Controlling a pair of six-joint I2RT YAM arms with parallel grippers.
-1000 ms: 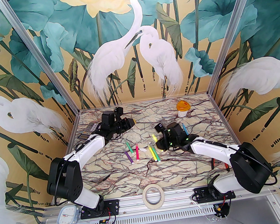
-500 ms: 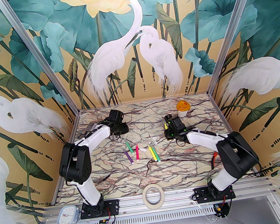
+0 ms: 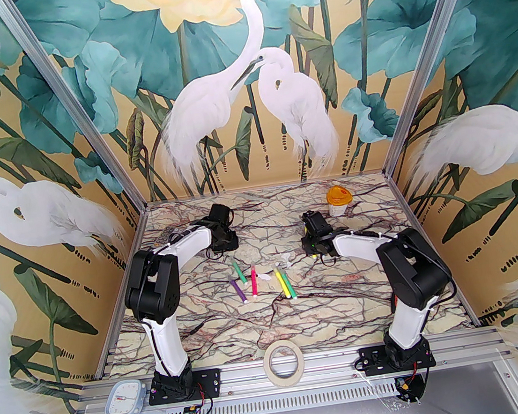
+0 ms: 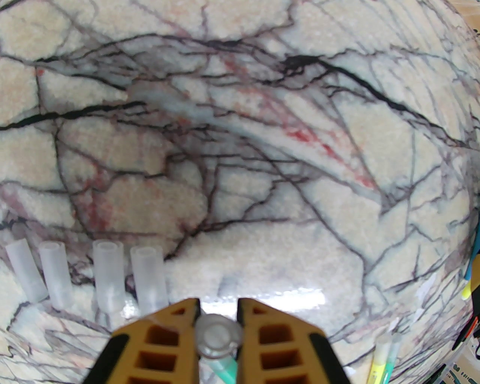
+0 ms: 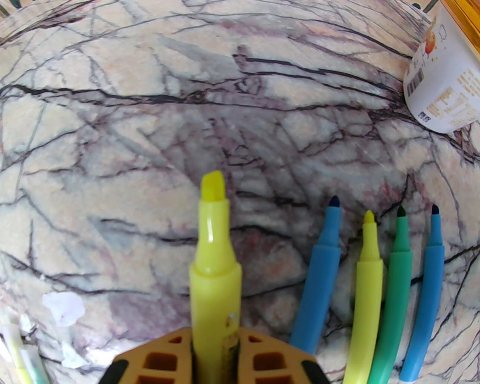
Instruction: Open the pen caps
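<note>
Cap in the left gripper (image 4: 218,311), pen in the right gripper (image 5: 215,337).
The left gripper pinches 1 clear cap (image 4: 219,335), seen end-on; 4 more caps (image 4: 108,277) lie in a row on the surface (image 4: 262,112) just beside it. The right gripper pinches an uncapped yellow pen (image 5: 213,262) with the tip pointing away from it, and 4 other uncapped pens (image 5: 369,281) lie side by side near it. 5 more pens (image 3: 253,280) lie mid-surface, between the arms.
</note>
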